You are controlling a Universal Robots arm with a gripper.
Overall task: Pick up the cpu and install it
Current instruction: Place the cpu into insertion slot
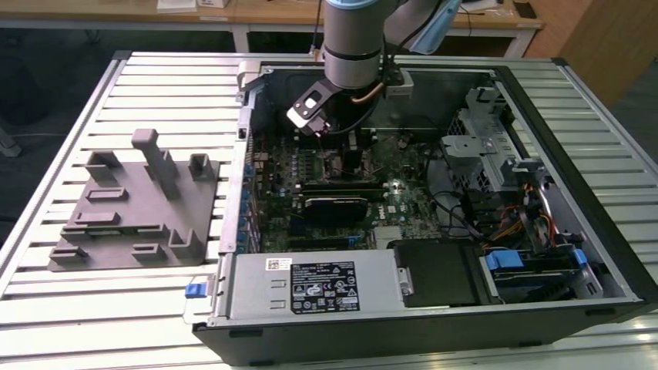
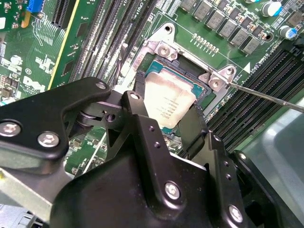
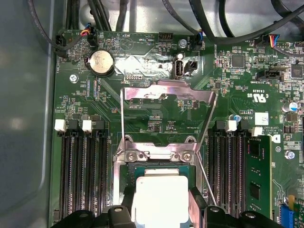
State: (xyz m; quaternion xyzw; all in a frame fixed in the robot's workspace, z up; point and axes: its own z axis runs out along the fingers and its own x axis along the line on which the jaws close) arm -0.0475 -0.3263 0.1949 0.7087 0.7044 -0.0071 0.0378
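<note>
**CPU INSTALLATION: CHIP HELD AT THE OPEN SOCKET**

Step in hand, by judgement: placement of the cpu (image 3: 159, 197) into the socket. The pick-up stage is done, since the chip is well apart from the grey fixture (image 1: 129, 208); that fixture sits on the slatted table (image 1: 92, 308) at the exterior view's left, outside the computer case (image 1: 411, 339).

Arm position: the arm (image 1: 355, 38) reaches down into the case over the motherboard (image 3: 152, 126); in the second wrist view the gripper (image 2: 164, 111) is directly at the socket frame (image 2: 164, 47).

Jaw state: the two black fingers (image 2: 140, 116) are closed against opposite edges of the cpu, grasping it; its pale metal top faces up between them.

Location of the cpu: inside the outline of the socket frame, between the two banks of memory slots (image 3: 83, 171); whether it lies seated or hangs just above the socket cannot be told.

Socket condition: the load plate (image 3: 166, 92) is swung open, away from the socket; the thin lever (image 2: 266, 97) is unlatched and slants out beside the frame.

Requirement for the following move, by judgement: the chip must be flat and square to the frame, edges inside the socket walls, before the grip is loosened. Tilt or sideways offset risks the contacts beneath; the fingers should part gently and lift away without dragging the chip. Plate and lever are not yet clamped.
</note>
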